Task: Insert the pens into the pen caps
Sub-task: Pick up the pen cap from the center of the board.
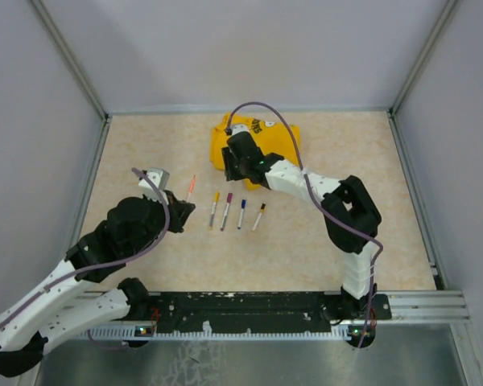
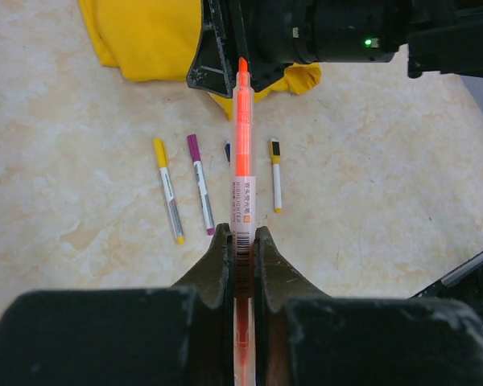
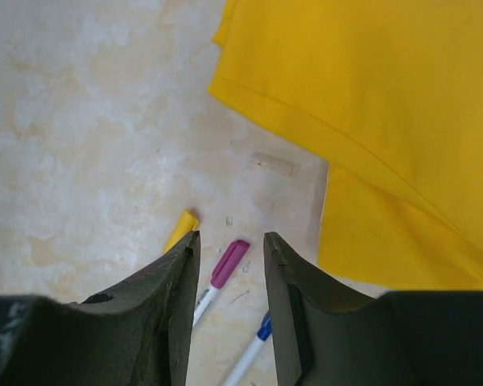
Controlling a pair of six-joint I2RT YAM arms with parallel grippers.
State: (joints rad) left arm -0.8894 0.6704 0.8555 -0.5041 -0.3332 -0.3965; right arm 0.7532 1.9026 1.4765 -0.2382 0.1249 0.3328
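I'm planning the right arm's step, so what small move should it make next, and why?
Probably lower the right gripper onto the small pale piece by the yellow shirt, perhaps a cap. Its jaws stand open and empty, while the left gripper holds the orange pen, tip bare.

From above, four pens lie side by side mid-table, each running roughly 12 to 6: pen one leftmost, then pen two, pen three, and pen four rightmost; the shirt lies at 1 o'clock from the row; the right gripper hangs between shirt and row, at 12 o'clock from pen two; the left gripper sits at 9 o'clock from pen one; the fifth pen sits in it, tip toward 1 o'clock.
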